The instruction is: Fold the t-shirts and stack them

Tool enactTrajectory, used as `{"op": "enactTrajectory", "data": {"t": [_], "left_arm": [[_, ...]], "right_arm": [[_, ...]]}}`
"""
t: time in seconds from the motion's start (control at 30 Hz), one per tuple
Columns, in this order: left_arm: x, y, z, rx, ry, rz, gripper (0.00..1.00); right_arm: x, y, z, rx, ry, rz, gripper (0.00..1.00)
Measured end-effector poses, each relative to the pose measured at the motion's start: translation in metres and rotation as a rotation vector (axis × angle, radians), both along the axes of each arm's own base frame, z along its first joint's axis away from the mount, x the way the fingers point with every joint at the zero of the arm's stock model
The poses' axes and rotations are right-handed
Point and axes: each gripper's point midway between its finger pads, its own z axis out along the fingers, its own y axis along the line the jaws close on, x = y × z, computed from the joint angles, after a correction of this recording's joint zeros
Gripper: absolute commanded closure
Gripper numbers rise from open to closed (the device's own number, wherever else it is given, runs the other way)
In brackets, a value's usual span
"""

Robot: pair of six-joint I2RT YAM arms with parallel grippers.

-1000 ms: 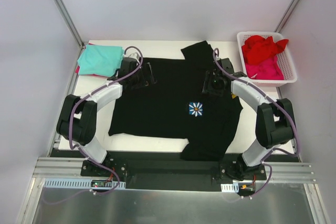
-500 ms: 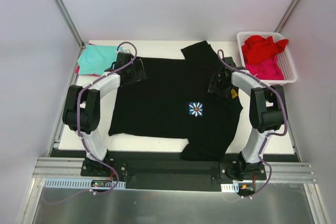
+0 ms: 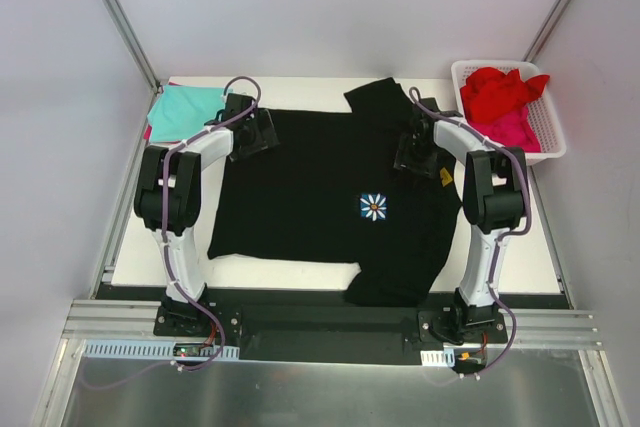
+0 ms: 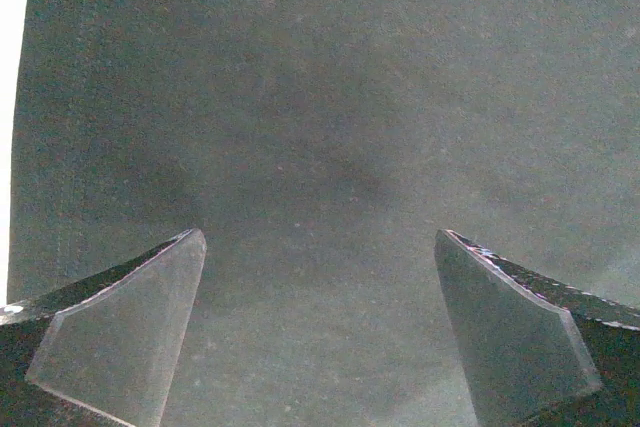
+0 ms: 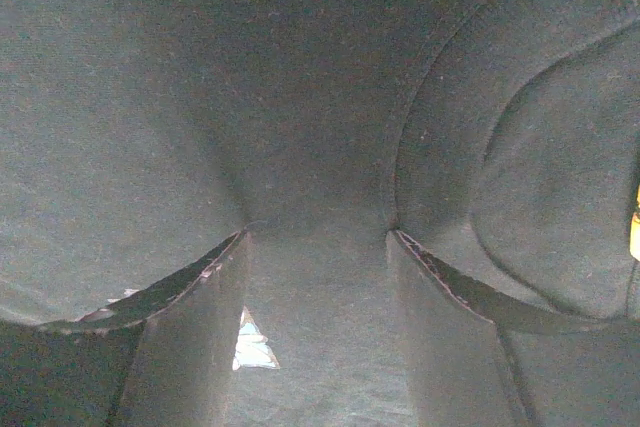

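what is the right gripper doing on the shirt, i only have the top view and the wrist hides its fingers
observer: in the right wrist view a ridge of the black shirt rises between the right gripper's fingers. i cannot tell whether they clamp it
operator: and the left one
observer: the left gripper is wide open over flat cloth, with nothing between its fingers
operator: is it near an edge
observer: yes, a thin strip of white table shows just past the shirt's edge at the left of its view
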Motion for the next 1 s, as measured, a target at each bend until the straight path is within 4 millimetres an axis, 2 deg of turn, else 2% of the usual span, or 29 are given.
{"op": "enactTrajectory", "data": {"t": [0.23, 0.63, 1.0], "left_arm": [[0.009, 0.005, -0.008, -0.008, 0.021, 0.029, 0.01], [0.033, 0.007, -0.007, -0.011, -0.003, 0.053, 0.01], [0.054, 0.009, -0.006, -0.019, -0.034, 0.067, 0.01]], "right_arm": [[0.008, -0.003, 0.001, -0.02, 0.015, 0.001, 0.39], [0.04, -0.015, 0.0, -0.03, -0.016, -0.006, 0.39], [0.071, -0.016, 0.002, 0.007, -0.039, -0.012, 0.38]]}}
